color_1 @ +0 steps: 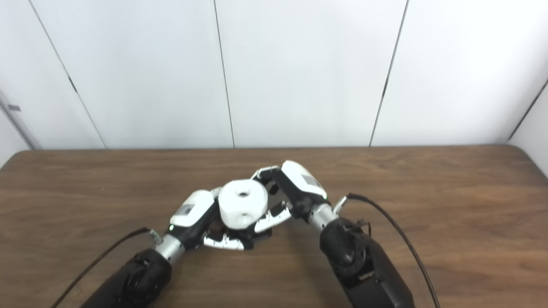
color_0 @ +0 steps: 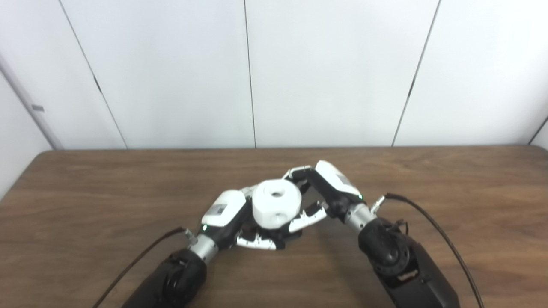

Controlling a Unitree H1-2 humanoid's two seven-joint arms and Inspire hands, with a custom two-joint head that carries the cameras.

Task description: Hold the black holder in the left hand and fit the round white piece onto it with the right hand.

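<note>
Left eye view and right eye view both look down on my two arms meeting over the middle of a brown wooden counter [color_0: 85, 192], with a plain white panelled wall [color_0: 171, 72] behind it.

Starting at the left, a thin black cable [color_0: 137, 261] trails across the wood toward my left forearm. My left arm rises from the bottom edge and angles up to the right. My left hand [color_0: 231, 222] is curled, its white-tipped fingers [color_0: 257, 243] wrapped under and around something dark low in its palm. I take that to be the black holder [color_0: 261, 233], though it is almost wholly hidden and I cannot make out its shape.

At the centre sits the round white piece [color_0: 276, 208], a thick white drum with a hole in its top face and another in its side. It stands directly above my left hand's grasp; whether it is fully seated on the holder I cannot tell.

To the right, my right hand [color_0: 321, 192] closes on the white piece, fingers [color_0: 297, 172] over its far side and thumb [color_0: 309, 216] pressing its near side. My right arm comes up from the bottom edge, leaning left, with a second black cable [color_0: 436, 231] looping off its wrist toward the lower right.
</note>
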